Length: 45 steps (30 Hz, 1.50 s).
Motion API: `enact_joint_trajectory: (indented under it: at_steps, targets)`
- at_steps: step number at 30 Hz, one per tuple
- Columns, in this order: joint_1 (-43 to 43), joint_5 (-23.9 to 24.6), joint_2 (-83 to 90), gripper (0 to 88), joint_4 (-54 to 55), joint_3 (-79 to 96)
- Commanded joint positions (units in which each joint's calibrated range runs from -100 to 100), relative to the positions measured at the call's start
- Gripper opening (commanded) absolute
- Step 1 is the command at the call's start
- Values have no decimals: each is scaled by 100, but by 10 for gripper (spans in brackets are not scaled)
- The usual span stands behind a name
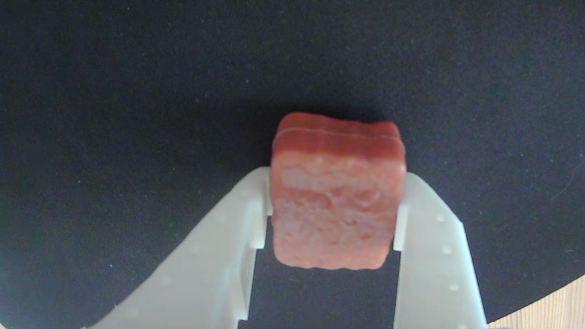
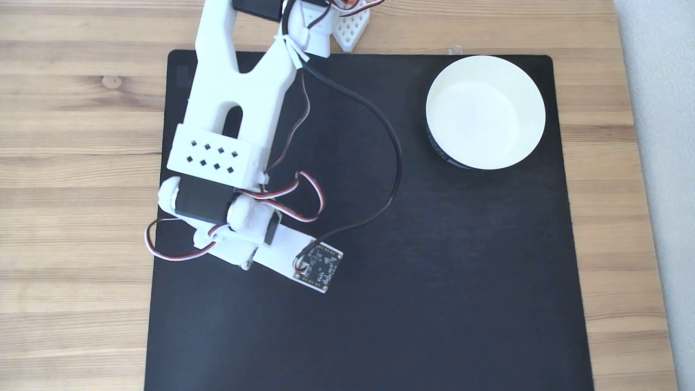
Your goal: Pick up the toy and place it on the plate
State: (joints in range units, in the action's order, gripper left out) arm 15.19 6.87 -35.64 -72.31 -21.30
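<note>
White gripper (image 1: 336, 201) pinches the toy (image 1: 336, 201), seemingly above black mat (image 1: 137, 91).

Wooden counter under soft daylight

A black mat (image 2: 461, 271) is lying flat on the light, knotted-grain counter (image 2: 76, 163); a pale grey surface (image 2: 662, 163) is running along the right edge.

Soft, even daylight fills both views, bright on the wooden surface (image 2: 81, 163) and washing out the plate (image 2: 486, 111) toward 3 o'clock in the fixed view, while the wrist view is slightly soft and grainy, with a faint shadow at the toy's (image 1: 336, 196) 12 o'clock edge.
</note>
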Motion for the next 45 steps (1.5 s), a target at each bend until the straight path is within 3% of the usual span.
enact_joint_trajectory:
  at_steps: [1,11,22,29,34,38,45]
  targets:
    - [-235,231,383,23,-110,-605]
    - [-1347,691,2617,23,-1135,-1813]
    - [-3715,931,4543,24,-449,-542]
    - [-4886,931,6102,25,601,2063]
    - [-5630,936,7128,26,2015,4298]
    - [-5948,1296,7911,26,3014,6236]
    - [-6358,1484,8662,26,3835,8309]
